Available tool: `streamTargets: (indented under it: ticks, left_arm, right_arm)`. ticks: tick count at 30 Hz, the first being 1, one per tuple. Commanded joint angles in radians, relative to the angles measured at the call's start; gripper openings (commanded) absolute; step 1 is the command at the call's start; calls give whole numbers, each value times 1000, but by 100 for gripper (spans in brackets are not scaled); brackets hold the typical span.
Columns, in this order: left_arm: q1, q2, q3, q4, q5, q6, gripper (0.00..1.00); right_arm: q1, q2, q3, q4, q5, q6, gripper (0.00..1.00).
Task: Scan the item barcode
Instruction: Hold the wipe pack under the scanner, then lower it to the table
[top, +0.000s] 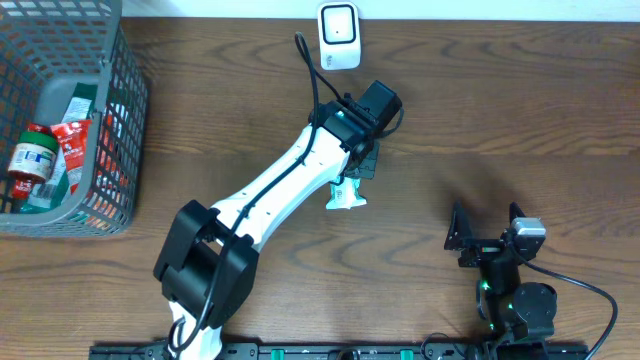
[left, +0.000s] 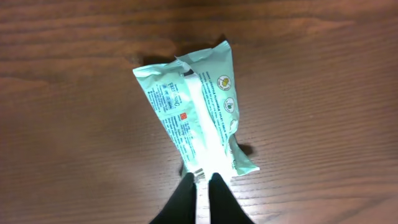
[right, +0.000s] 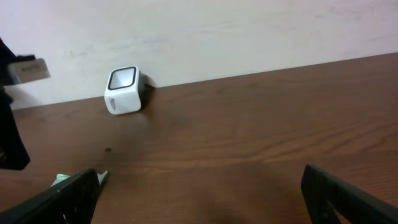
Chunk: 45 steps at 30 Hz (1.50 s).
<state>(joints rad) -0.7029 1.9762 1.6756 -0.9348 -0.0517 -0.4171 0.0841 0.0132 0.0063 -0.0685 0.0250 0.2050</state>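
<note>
L pincer (left: 202, 186): jaws nipped shut on nothing, well above the mint-green packet (left: 199, 112). My fingers (left: 185, 202) are almost touching, w/ nothing btwn them. Packet points away from me, seam & small print up, on the wood table (left: 323, 93). It's resting, not raised.

R pincer (right: 202, 174): jaws spread as wide as they go, nothing in them, low over the table & facing the barcode scanner (top: 339, 35).

Rel. to the scanner:
- Packet is on my side of it, about straight in front, clearly apart.
- R pincer is well apart from it, nearer my base & off to the R.
- Scanner itself is a white cube w/ dark window, at the far table edge by the wall.
- Grey wire basket (top: 130, 150) is well to its L, holding a small jar (top: 28, 158) & red packets (top: 75, 140).
</note>
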Motion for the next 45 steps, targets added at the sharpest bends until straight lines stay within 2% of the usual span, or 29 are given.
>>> streamTargets:
  ticks: [1,13,16,18,19,22,23,27,31,35,39,45]
  left_arm:
    - [4,43,-26,-2,22,5,9]
    - [-1,182,-51,10,66,5,9]
    - [0,207,-51,7,66,6,13]
    - [2,208,-51,5,66,15,17]
    - [2,205,-50,6,66,28,29]
    - [6,187,-29,-7,66,57,53]
    - [8,177,-24,-12,66,64,58]
    - [20,126,-21,-12,60,65,64]
    - [62,99,-21,-13,9,49,66]
    - [116,100,-23,-18,12,-34,66]
    - [172,101,-27,-28,91,-79,66]
    - [193,111,-92,-6,127,-79,51]
  right_arm:
    - [-6,0,-1,-3,-1,4,99]
    - [-6,0,-1,-3,-1,4,99]
    - [-6,0,-1,-4,0,4,99]
    - [-6,0,-1,-3,-1,4,99]
    - [-6,0,-1,-3,-1,4,99]
    - [-6,0,-1,-4,-1,4,99]
    - [-6,0,-1,-4,-1,4,99]
    - [-6,0,-1,-4,-1,4,99]
    - [-6,0,-1,-3,-1,4,99]
    - [-6,0,-1,-3,-1,4,99]
    - [-6,0,-1,-3,-1,4,99]
    - [-6,0,-1,-3,-1,3,99]
